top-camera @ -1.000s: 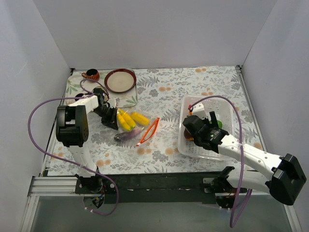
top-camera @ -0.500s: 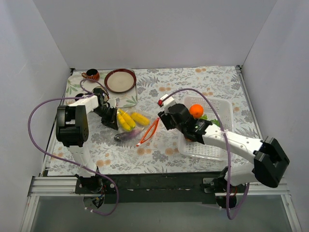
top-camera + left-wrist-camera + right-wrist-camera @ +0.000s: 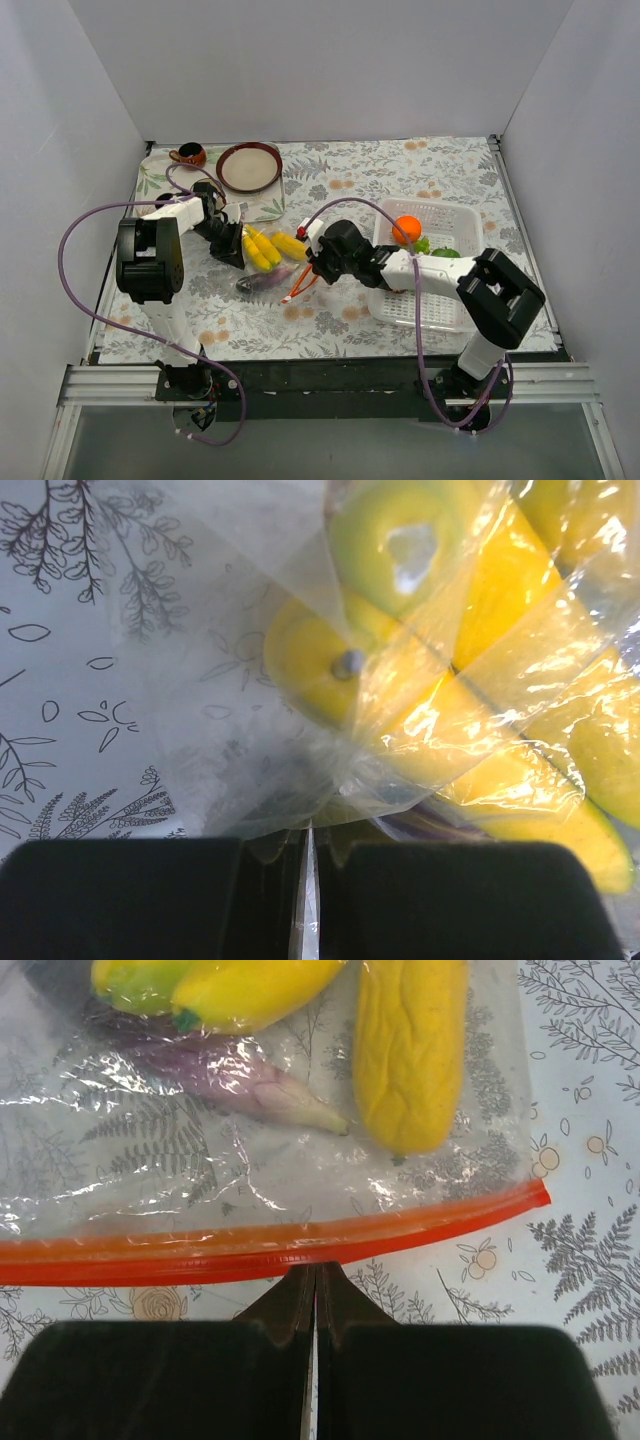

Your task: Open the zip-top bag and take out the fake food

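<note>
Fingers of my left gripper (image 3: pixel 308 845) are pressed together on a fold of the clear film at the closed end of the zip-top bag (image 3: pixel 200 1180), which lies flat on the flowered table (image 3: pixel 400 170) between my two arms. The pads of my right gripper (image 3: pixel 316 1275) are also together, their tips right at the near edge of the orange zip strip (image 3: pixel 200 1250). Whether any of the strip is pinched between them I cannot tell from my wrist view. That is my main worry: if I have both lips, or none, a pull will drag the whole bag instead of parting the seal. The film under my left pads is thin and slick, so it could slide free or stretch once the right side tugs. The fake food (image 3: pixel 410 1050) is loose inside, yellow pieces beside a purple piece (image 3: pixel 250 1085), and could shift toward the mouth and roll out when the strip gives.
</note>
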